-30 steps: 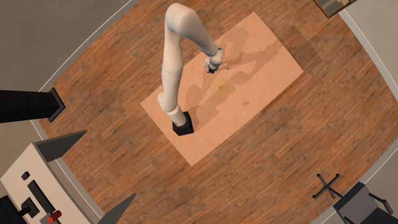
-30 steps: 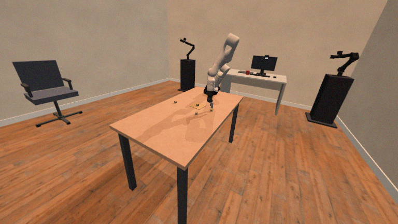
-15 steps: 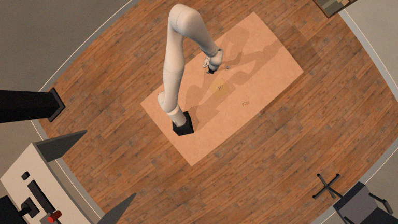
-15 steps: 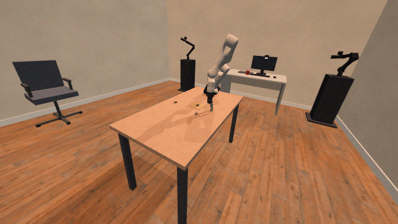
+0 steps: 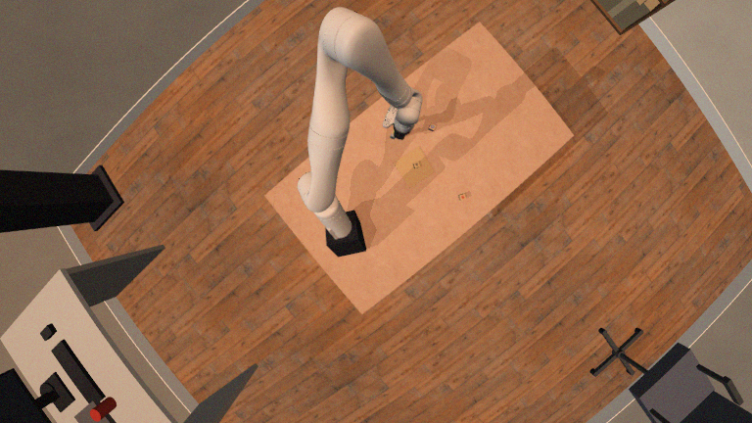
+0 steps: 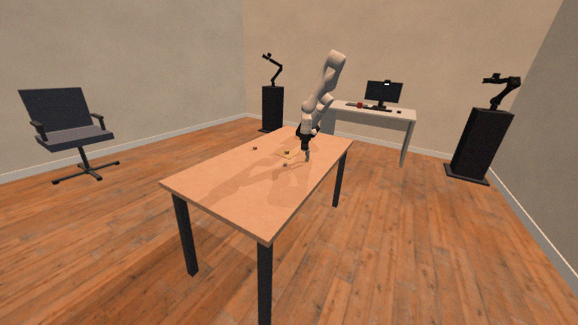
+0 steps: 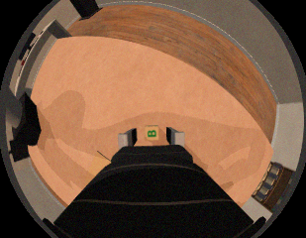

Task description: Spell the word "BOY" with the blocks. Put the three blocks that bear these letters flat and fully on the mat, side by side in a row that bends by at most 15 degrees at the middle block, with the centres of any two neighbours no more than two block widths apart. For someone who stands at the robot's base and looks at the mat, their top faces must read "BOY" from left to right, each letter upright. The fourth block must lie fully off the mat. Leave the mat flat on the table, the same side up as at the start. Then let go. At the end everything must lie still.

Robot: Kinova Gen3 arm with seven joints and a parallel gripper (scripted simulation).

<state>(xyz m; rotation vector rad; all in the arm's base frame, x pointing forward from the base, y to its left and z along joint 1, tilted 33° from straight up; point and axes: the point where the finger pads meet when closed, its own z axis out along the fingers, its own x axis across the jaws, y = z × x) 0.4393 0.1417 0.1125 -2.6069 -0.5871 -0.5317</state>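
Note:
The wooden block with a green B [image 7: 152, 133] [image 6: 306, 159] lies on the table, off the mat. My gripper [image 7: 152, 134] [image 6: 306, 156] is open, its fingers pointing down on either side of the B block, with gaps visible in the wrist view. A second block [image 5: 416, 164] [image 6: 286, 151] sits on the thin yellow mat [image 5: 407, 176] [image 6: 292, 155]. A third block [image 5: 432, 127] [image 6: 284, 164] lies off the mat, toward the table's far end from the base. A fourth block with a reddish mark [image 5: 462, 196] [image 6: 254, 147] lies off the mat, on the other side from my gripper. Their letters are too small to read.
The table [image 5: 498, 118] [image 6: 238, 177] carries the arm's black base [image 5: 346, 235] at one end. The arm's shadow crosses the mat and the tabletop. A long table edge runs near my gripper. The desk, chair and bookshelf stand away from the table.

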